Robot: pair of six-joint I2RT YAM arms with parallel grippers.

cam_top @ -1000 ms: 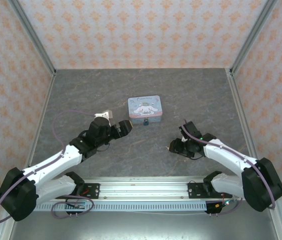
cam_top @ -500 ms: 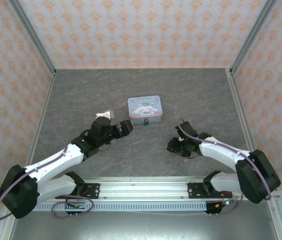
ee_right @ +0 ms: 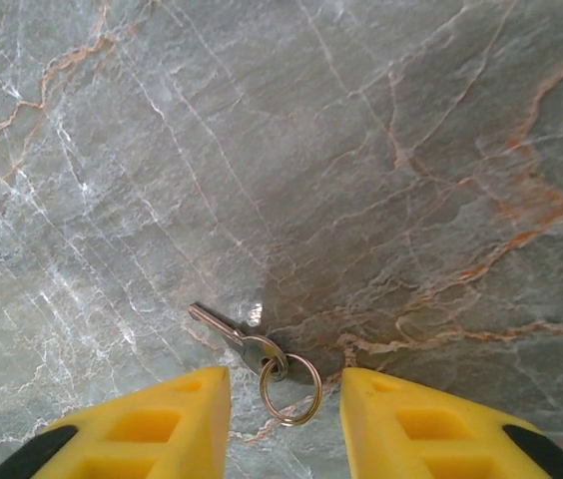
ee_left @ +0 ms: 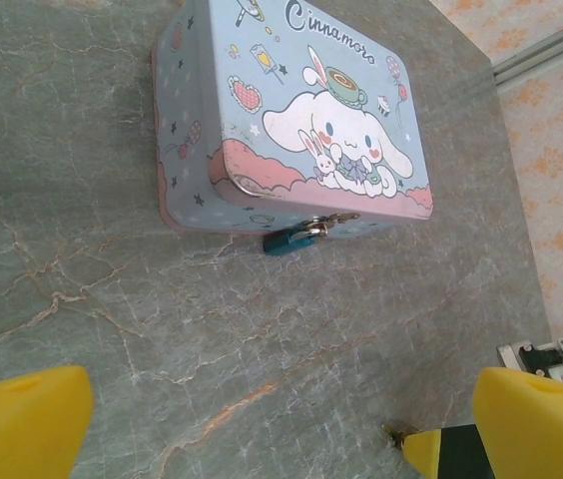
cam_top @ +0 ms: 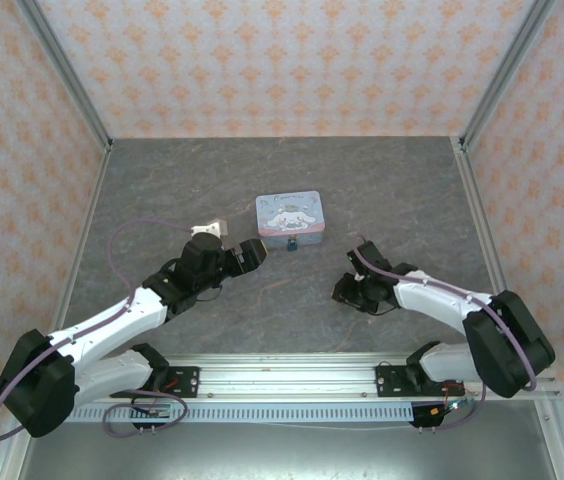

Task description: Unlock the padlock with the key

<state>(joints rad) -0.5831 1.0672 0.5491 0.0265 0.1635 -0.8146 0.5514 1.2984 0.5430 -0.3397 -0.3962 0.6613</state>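
**Item 1, padlock** (ee_left: 291, 239). Small, teal. It hangs on the hasp at the 6 o'clock edge of the tin (ee_left: 301, 110), and its body rests on the surface (cam_top: 292, 170) against the tin's front wall. The shackle looks to be through the hasp and shut. Judged still locked.

**Item 2, key** (ee_right: 237, 337). Pale metal, lying flat on the surface. It is joined to a split ring (ee_right: 291, 389), and its blade points toward 10 o'clock from that ring. In the overhead view it lies under the right arm's tip, well apart from the padlock, at roughly 5 o'clock from the tin.

**Item 3, right gripper** (ee_right: 283, 419). Held low over the key. The jaws stand apart, one on each side of the ring, with a gap showing on both sides. Nothing is gripped.

**Item 4, left gripper** (ee_left: 281, 419). Sits at about 7 o'clock from the tin in the overhead view and is aimed at the padlock. The jaws are spread wide and hold nothing. It is near the lock but clear of it.

**Status.** Early stage.
- Done: both arms are in place, one at each task item.
- Left to do, as judged:
  - pinch the key or its ring off the surface
  - carry it across to the padlock
  - steady the lock
  - seat the blade in the keyway, which cannot be seen from here
  - turn the key
  - free the shackle
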